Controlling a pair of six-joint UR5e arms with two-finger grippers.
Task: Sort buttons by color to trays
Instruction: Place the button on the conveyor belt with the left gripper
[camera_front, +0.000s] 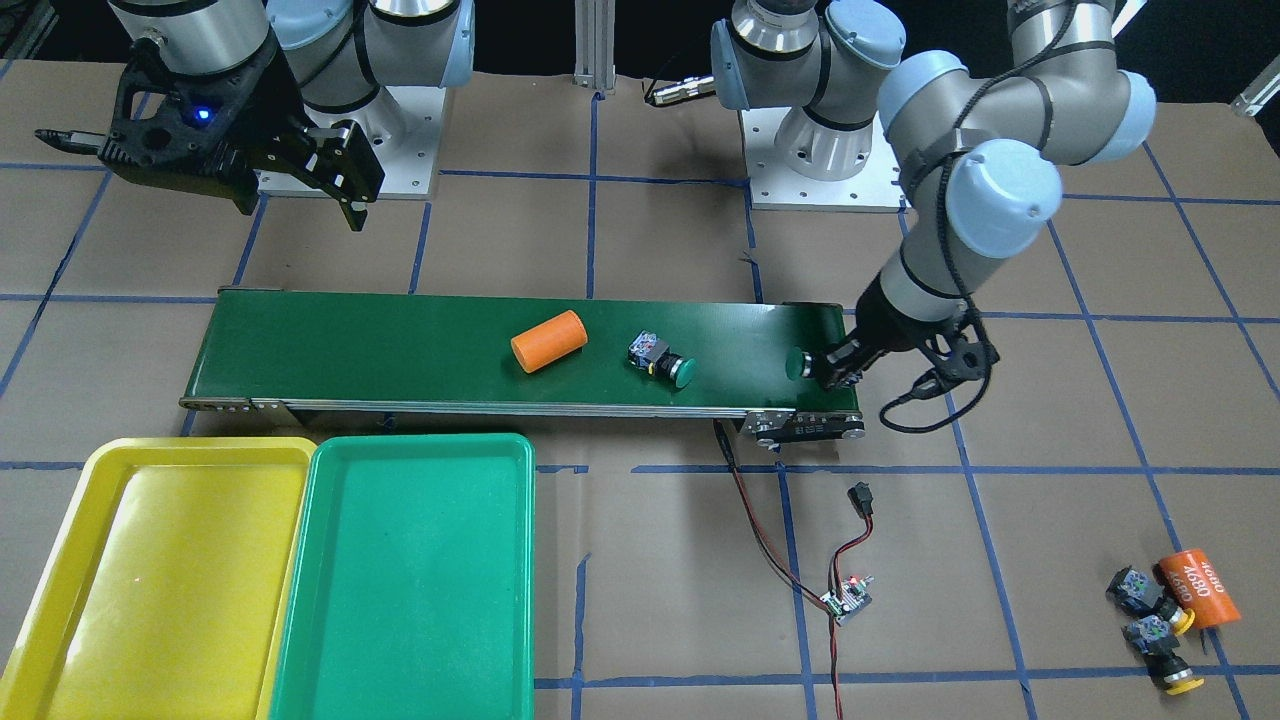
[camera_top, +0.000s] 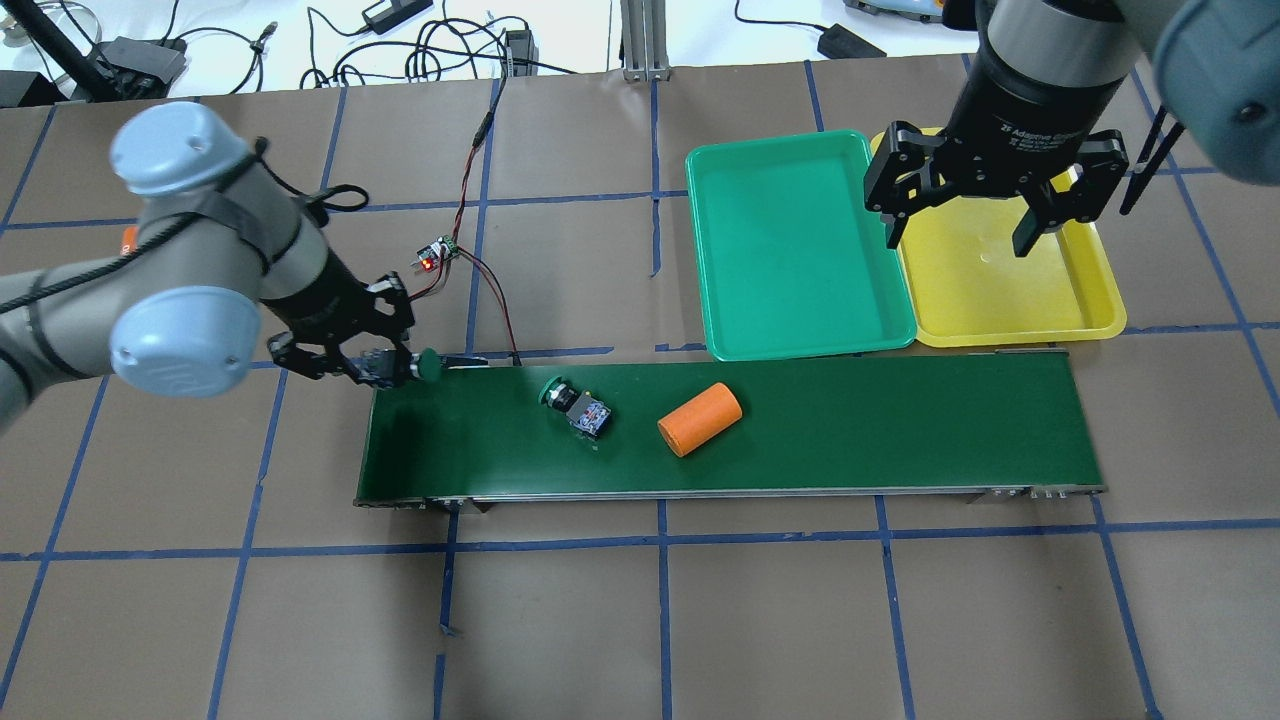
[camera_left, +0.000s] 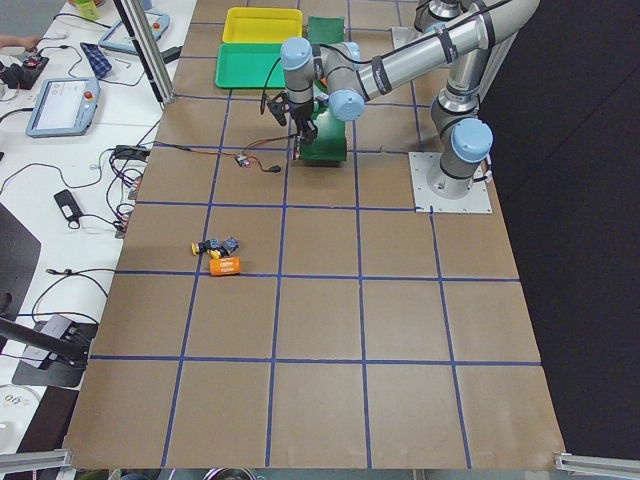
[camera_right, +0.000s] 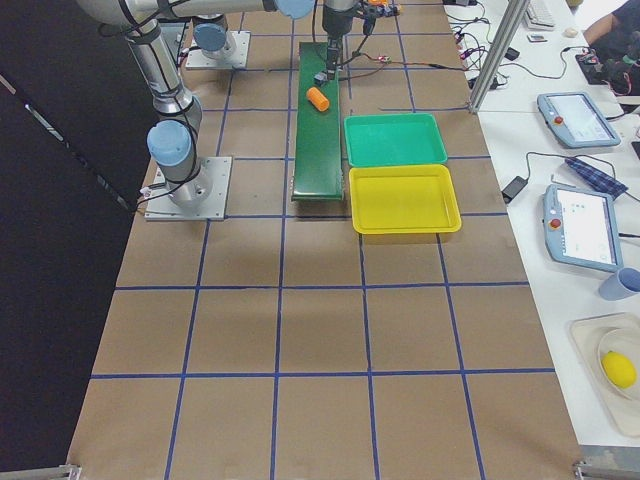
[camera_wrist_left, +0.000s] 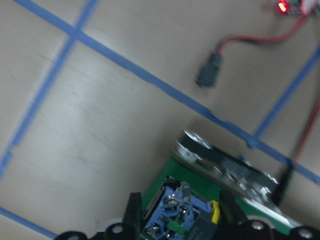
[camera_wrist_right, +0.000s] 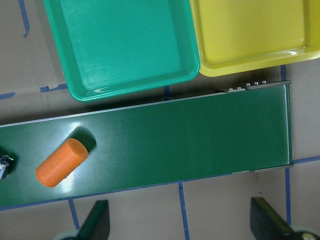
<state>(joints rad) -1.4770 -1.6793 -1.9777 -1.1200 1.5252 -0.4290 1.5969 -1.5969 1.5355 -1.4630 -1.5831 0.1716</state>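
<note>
Two robot arms work at a brown paper-covered table (camera_front: 650, 250) crossed by blue tape lines. The left pincer (camera_front: 830, 368) reaches low to one end of a long dark green conveyor belt (camera_front: 400, 345) and is clenched on a green button (camera_front: 797, 363) — its fingers (camera_wrist_left: 132, 215) grip the dark body, and the round cap points along the belt. Whether this button touches the belt cannot be told.

A second green button (camera_front: 662, 360) lies on its side near the belt's middle, close to a plain orange cylinder (camera_front: 548, 341) but apart from it.

Off the belt, well away on the table, a yellow button (camera_front: 1150, 597) lies against an orange cylinder marked 4680 (camera_front: 1198, 588), with a second yellow button (camera_front: 1165, 655) just beside it.

The yellow tray (camera_front: 160, 560) and green tray (camera_front: 410, 570) sit side by side, edges touching, just beside the belt's other end. The right pincer (camera_top: 957, 235) hangs high above that area — released, fingers spread wide. A small circuit board (camera_front: 846, 600) with red and black wires lies near the belt.
</note>
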